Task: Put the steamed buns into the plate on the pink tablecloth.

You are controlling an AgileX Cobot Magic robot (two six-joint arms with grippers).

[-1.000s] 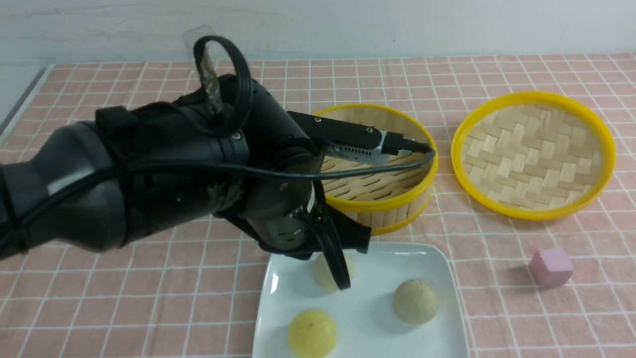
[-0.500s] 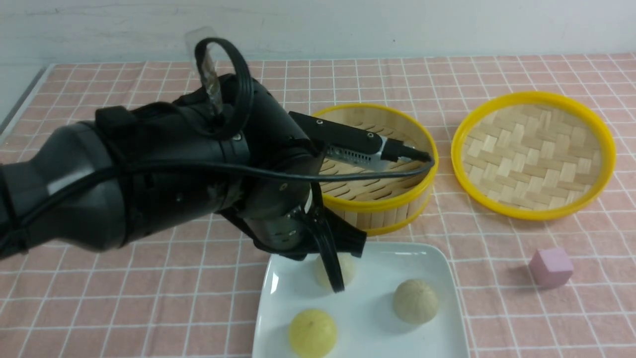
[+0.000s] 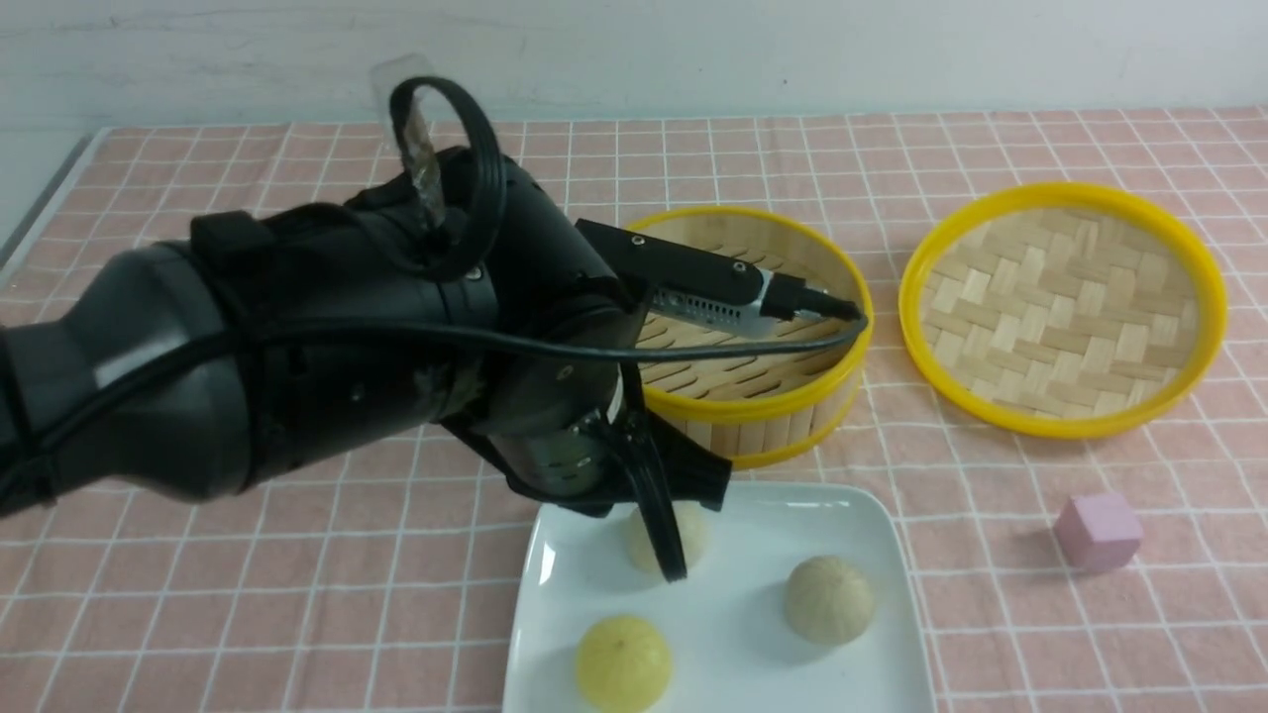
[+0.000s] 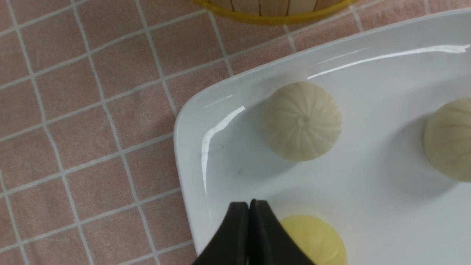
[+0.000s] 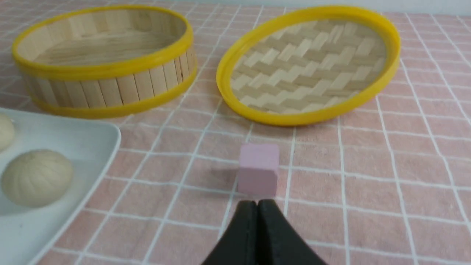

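So the left black metal pincer point(image 4: 250, 209) is closed on nothing over the glossy white square plate point(image 3: 758, 683), all three small round pleated buns point(image 3: 624, 663) already on it, and the right black pincer point(image 5: 257, 209) is closed and empty too, probably because it's still on its way down.

From my station I see a salmon-pink tablecloth point(image 3: 376, 574) gridded with thin white lines, a glossy white plate point(image 3: 733, 663) at six o'clock, pleated beige buns point(image 3: 829, 600) and one yellow bun point(image 3: 623, 663). At two o'clock, a yellow-rimmed lid point(image 3: 1065, 309) in tan weave.
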